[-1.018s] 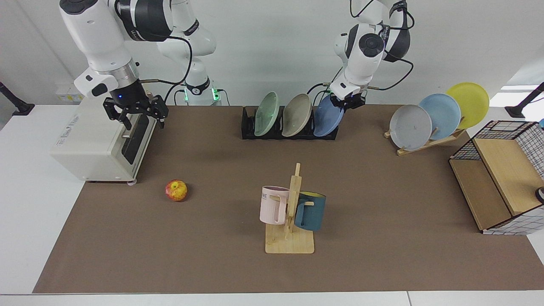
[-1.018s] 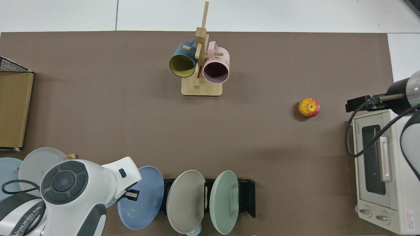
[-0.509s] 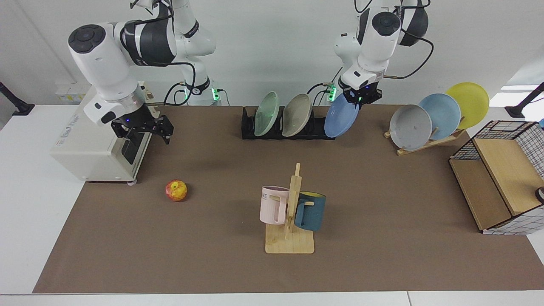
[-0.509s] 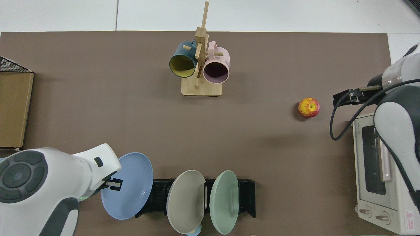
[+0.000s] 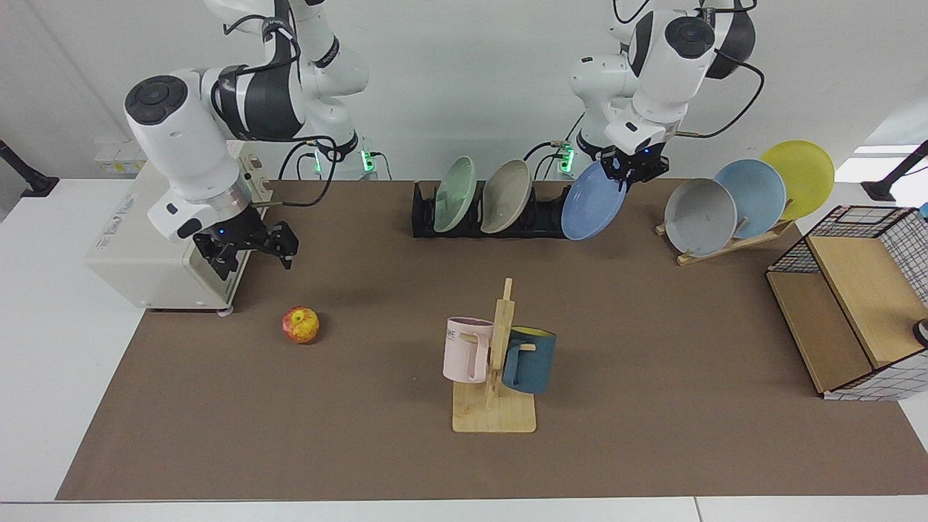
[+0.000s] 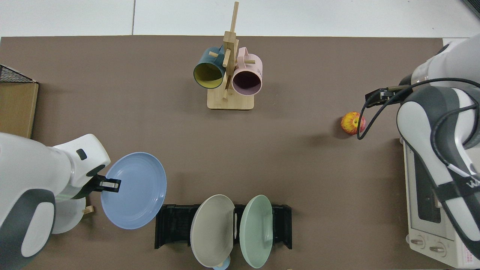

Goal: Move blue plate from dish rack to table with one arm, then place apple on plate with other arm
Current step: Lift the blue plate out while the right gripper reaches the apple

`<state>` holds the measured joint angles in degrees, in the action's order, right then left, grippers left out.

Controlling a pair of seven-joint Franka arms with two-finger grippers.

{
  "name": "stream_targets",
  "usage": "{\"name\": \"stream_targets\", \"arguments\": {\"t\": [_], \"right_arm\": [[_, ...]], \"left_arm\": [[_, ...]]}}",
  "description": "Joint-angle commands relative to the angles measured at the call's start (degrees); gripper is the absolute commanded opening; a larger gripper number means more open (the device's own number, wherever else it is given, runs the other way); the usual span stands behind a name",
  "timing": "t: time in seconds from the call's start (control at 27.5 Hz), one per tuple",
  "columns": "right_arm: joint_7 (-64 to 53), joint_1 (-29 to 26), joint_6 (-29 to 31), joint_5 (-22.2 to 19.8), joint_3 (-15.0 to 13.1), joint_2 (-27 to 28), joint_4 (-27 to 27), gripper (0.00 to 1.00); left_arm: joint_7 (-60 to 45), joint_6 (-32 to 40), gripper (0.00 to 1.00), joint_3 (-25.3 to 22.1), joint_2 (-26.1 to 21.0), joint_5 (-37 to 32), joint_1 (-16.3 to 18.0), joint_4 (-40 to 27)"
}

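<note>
1. I had the left claw clamped on the upper rim of the blue plate, which hung tilted in the air, clear of the dish rack and just beside its end.
2. The right claw hung with its fingers spread and nothing in them, in front of the toaster oven and above and behind the apple, which sat on the counter well apart from the plate.
3. To do this step well, I judged I should carry the plate out over bare mat, level it as it came down, and let go only once its base lay flat; a rim grip on a tilted plate could slip or let it swing.
4. The wooden plate stand with the grey plate stood near on the outer side, and the mug tree stood further forward, so the free lane ran between them.
5. In the top view, open mat lay between the blue plate and the apple, which I judged a sensible spot within the other arm's reach.
</note>
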<state>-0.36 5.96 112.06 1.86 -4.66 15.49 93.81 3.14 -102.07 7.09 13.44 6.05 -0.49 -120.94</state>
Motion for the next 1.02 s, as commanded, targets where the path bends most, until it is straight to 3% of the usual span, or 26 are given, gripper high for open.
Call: {"name": "stream_targets", "arguments": {"t": [0.0, 0.15, 0.47, 0.73, 0.98], "right_arm": [[1.4, 0.6, 5.1, 0.8, 0.1, 1.6, 2.7, 1.0], [1.2, 0.7, 10.1, 0.4, 0.1, 1.6, 6.5, 1.0], [-0.6, 0.0, 15.1, 0.4, 0.1, 0.8, 13.7, 1.0], [-1.8, -0.3, 17.1, 0.5, 0.1, 1.4, 16.0, 1.0], [-2.1, -0.5, 19.8, 0.5, 0.1, 2.5, 17.1, 1.0]], "left_arm": [[1.9, -3.2, 0.01, -2.4, -4.5, 7.5, 0.0, 1.3], [2.9, -8.7, 0.03, -2.5, -8.5, 10.8, 0.0, 1.4], [8.0, -17.3, 0.04, -2.2, -18.4, 22.3, 0.0, 1.1], [15.4, -18.1, 0.04, -1.5, -19.3, 32.6, -0.6, -1.6], [17.0, -24.7, 0.03, 2.4, -19.3, 33.2, -1.8, -4.2]]}}
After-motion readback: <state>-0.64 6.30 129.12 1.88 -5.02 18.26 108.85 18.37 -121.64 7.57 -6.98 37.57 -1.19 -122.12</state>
